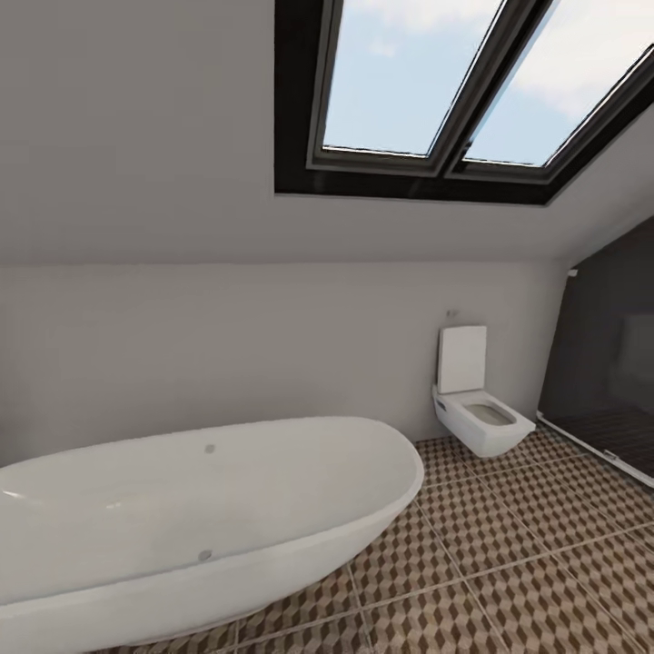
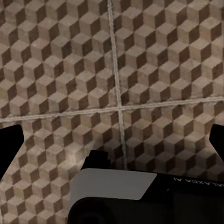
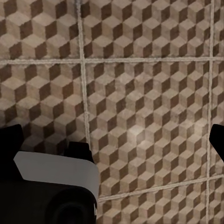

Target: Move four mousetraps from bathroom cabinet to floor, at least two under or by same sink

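The bathroom floor [image 1: 509,563], tiled in a brown and beige cube pattern, runs from the tub to the far wall. The mousetraps, the cabinet and the bathroom sink are out of view. In the left wrist view my left gripper [image 2: 114,147] hangs over bare floor tiles [image 2: 65,65], its dark fingertips [image 2: 10,147] spread wide with nothing between them. My right gripper [image 3: 114,144] is likewise open over bare tiles [image 3: 149,93], one fingertip [image 3: 217,140] at the frame's edge.
A white oval bathtub [image 1: 182,518] stands close ahead on the left. A square white toilet [image 1: 477,404] hangs on the far wall. A dark shower area [image 1: 609,363] lies to the right. Part of my own body [image 2: 140,196] shows below each gripper.
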Tool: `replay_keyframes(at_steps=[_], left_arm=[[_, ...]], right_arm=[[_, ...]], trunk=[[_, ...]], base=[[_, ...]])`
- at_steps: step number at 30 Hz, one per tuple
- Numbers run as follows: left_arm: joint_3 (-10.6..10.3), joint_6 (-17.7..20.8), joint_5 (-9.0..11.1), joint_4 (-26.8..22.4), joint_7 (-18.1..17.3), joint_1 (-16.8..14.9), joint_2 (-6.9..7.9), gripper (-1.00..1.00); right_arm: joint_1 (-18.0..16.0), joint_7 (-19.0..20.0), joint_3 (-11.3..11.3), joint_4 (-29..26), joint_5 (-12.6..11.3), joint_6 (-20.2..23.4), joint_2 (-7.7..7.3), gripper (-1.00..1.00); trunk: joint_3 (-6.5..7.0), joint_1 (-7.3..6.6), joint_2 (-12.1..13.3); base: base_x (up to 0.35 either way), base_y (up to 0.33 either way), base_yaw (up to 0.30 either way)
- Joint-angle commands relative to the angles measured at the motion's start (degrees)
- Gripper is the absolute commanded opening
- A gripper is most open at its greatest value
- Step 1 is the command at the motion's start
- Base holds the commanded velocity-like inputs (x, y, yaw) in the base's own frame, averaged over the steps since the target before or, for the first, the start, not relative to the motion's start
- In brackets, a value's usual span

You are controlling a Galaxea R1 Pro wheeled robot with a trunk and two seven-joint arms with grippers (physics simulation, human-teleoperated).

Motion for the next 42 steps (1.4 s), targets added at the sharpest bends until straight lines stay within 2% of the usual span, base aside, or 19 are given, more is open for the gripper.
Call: replay_keyframes(at_steps=[1,42], left_arm=[[-0.2,0.1,0.0,-0.2,0.4,-0.1,0.06,1.0],[-0.2,0.1,0.0,-0.1,0.4,-0.1,0.06,1.0]], right_arm=[[-0.1,-0.1,0.5,0.1,-0.3,0.2,0.06,1.0],[-0.1,-0.1,0.5,0.1,-0.3,0.2,0.0,1.0]], trunk=[[-0.17,0.0,-0.1],[-3.94,0.0,-0.1]], base=[[0.0,0.0,-0.022],[0.0,0.0,-0.002]])
